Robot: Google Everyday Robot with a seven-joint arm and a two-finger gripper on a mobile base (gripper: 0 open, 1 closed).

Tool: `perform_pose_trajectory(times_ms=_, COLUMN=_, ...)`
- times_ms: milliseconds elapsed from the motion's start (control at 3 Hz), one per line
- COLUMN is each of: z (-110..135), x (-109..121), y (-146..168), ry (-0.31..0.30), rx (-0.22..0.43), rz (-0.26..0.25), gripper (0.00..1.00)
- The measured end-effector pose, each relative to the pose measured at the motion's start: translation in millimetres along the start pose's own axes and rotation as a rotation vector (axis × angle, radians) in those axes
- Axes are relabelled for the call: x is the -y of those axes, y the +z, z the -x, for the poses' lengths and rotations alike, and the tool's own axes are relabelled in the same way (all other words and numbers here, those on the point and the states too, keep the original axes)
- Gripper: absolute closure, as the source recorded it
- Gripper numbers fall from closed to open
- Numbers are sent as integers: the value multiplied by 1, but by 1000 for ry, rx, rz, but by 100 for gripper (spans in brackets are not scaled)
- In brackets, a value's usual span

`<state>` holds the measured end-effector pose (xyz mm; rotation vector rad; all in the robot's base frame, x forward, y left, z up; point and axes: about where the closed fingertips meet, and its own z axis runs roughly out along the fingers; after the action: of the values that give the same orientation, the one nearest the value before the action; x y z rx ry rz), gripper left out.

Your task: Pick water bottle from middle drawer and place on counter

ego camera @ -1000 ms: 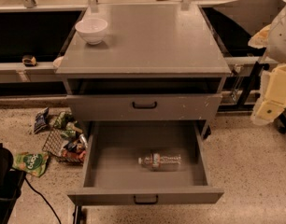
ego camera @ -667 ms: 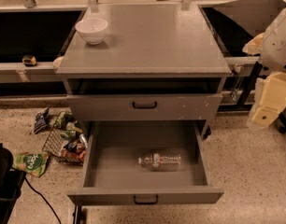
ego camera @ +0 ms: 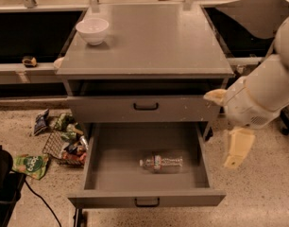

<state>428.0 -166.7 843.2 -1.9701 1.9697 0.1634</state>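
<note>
The grey drawer cabinet fills the middle of the view, and its flat top, the bench, is where the bottle has to end up. Below a shut drawer front, the middle drawer stands pulled well out, so its inside is open from above.

The robot's pale arm is what has just changed. A second ago it hung high at the right edge, level with the bench and clear of the cabinet. Now it has swung inward and down, and its forward end overlaps the cabinet's right front corner beside the shut drawer front. I read this as the start of the reach into the drawer; nothing is grasped yet.

The claw hangs at the arm's end, outside the drawer's right wall and about level with its opening. I cannot tell whether it is spread or pressed together, but it holds nothing.

A white bowl sits at the bench's rear left corner, leaving the rest as room for the drop.

The water bottle lies on its side on the drawer floor, a little right of centre, cap to the left. It is left of the claw and lower, with the drawer wall between them. The bottle has not moved over this last second.
</note>
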Motion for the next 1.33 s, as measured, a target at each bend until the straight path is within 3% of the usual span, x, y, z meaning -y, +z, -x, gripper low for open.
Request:
perform_pose_trajectory(times_ms=333, z=-3, x=-15, y=76, ry=-17, rx=114, rz=80, gripper=0)
perform_pose_trajectory(times_ms=1000, z=-13, x=-6, y=94, ry=-8, rx=99, rz=70, gripper=0)
perform_pose_trajectory(times_ms=1333, z=-32, x=21, y=139, ry=-22, rx=93, rz=52, gripper=0)
